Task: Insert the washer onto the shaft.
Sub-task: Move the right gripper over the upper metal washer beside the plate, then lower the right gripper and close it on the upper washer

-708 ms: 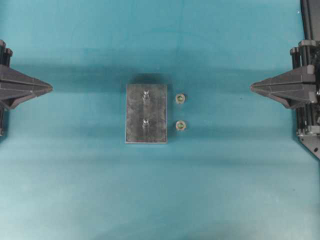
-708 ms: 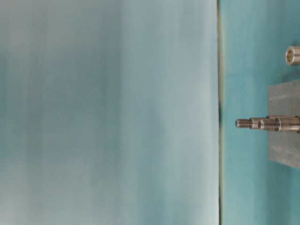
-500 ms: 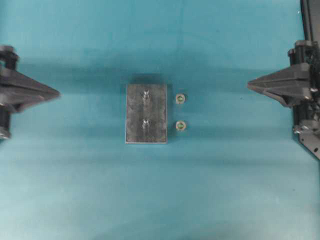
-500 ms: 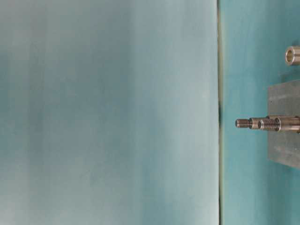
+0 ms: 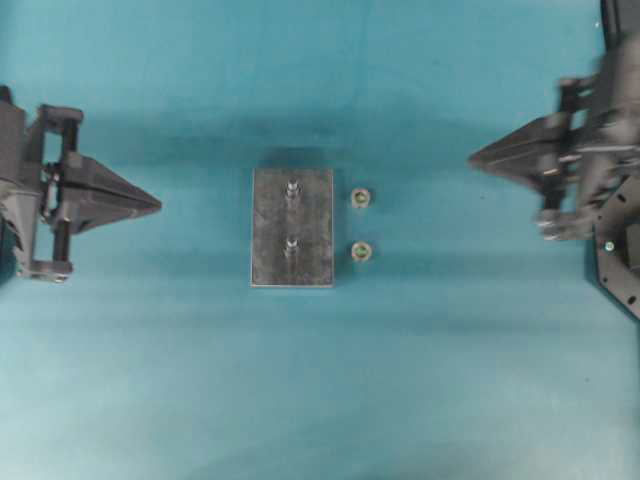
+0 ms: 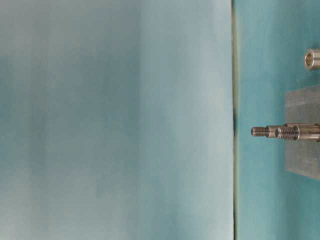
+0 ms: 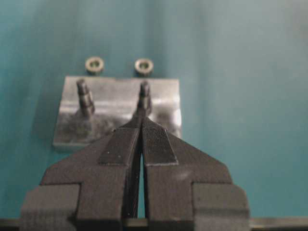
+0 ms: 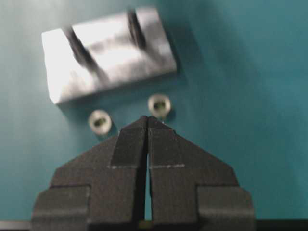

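A grey metal block (image 5: 270, 240) lies mid-table with two upright threaded shafts, a far one (image 5: 291, 188) and a near one (image 5: 291, 245). Two small washers (image 5: 361, 198) (image 5: 362, 251) lie on the table just right of the block. My left gripper (image 5: 158, 205) is shut and empty, well left of the block. My right gripper (image 5: 472, 157) is shut and empty, well right of the washers. The left wrist view shows the block (image 7: 163, 103), both shafts and both washers (image 7: 95, 64) (image 7: 144, 66) beyond its tips. The right wrist view shows the washers (image 8: 159, 104) (image 8: 100, 121) just beyond its tips.
The teal table surface surrounds the block. The right arm's dark base (image 5: 620, 270) stands at the right edge. In the table-level view the shafts (image 6: 280, 132), the block (image 6: 302, 155) and one washer (image 6: 312, 59) show at the right.
Both arms have moved inward toward the block, the left one to the right and the right one to the left. Both grippers stay shut. Block and washers have not moved.
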You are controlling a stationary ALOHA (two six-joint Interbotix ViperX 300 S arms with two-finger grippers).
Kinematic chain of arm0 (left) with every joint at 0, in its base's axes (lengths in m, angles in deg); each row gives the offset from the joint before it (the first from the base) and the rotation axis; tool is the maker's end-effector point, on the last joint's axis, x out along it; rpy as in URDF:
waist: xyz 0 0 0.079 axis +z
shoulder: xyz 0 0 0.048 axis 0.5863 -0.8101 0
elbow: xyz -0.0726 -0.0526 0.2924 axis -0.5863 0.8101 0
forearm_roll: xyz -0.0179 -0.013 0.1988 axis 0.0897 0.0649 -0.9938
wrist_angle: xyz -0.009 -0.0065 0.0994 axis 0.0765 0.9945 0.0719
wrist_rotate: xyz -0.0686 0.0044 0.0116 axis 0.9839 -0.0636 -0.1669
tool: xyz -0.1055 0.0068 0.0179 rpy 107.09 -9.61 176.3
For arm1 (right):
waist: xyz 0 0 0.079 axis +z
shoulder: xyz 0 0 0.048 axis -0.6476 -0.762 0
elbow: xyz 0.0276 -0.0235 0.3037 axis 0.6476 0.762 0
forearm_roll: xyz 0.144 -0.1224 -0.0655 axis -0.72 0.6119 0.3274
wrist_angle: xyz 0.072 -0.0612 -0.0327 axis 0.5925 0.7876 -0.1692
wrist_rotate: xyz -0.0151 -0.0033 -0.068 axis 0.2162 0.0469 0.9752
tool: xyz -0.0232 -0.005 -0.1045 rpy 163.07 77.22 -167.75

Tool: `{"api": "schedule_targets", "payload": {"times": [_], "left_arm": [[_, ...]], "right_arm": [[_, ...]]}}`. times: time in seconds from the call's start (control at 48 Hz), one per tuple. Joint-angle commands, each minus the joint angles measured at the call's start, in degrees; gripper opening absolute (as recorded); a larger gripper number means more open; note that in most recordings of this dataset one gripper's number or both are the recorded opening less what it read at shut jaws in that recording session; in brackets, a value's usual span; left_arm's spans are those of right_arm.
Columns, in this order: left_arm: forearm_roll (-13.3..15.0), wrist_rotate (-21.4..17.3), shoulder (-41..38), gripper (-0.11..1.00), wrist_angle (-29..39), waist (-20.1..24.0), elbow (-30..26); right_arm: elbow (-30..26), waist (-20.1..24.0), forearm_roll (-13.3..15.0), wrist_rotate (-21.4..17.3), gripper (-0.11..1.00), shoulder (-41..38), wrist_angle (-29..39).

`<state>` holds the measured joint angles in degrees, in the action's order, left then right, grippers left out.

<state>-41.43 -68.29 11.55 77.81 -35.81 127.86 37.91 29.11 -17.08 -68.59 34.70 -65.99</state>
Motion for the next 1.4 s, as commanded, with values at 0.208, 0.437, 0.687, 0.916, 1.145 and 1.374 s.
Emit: {"api": "schedule_targets", "payload": {"times": [0.208,0.437,0.687,0.916,1.145,1.374], "left_arm": [[-0.2,-0.2,-0.7,0.0,-0.1,0.1,-1.1],[-0.2,-0.2,-1.0,0.0,-0.1,0.1,-1.1],[-0.2,-0.2,-2.5,0.0,-0.1,0.1,-1.2],[-0.2,-0.3,-2.7,0.0,-0.1,0.1,-1.2],[-0.2,-0.3,-2.7,0.0,-0.1,0.1,-1.8],[-0.2,-0.3,-2.8,0.0,-0.1,0.1,-1.6]], "right_arm": [[-5.9,0.8,2.1,0.7,0.01,-14.1,-1.6],[-11.1,1.0,2.9,3.6,0.01,-22.1,1.4],[-16.1,1.9,2.9,5.0,0.13,-30.3,3.8],[-19.9,2.2,3.4,5.6,0.76,-37.0,4.2],[-22.6,2.2,3.4,6.2,0.71,-41.0,4.7],[-24.3,2.0,4.3,6.2,0.7,-44.4,4.7]]}}
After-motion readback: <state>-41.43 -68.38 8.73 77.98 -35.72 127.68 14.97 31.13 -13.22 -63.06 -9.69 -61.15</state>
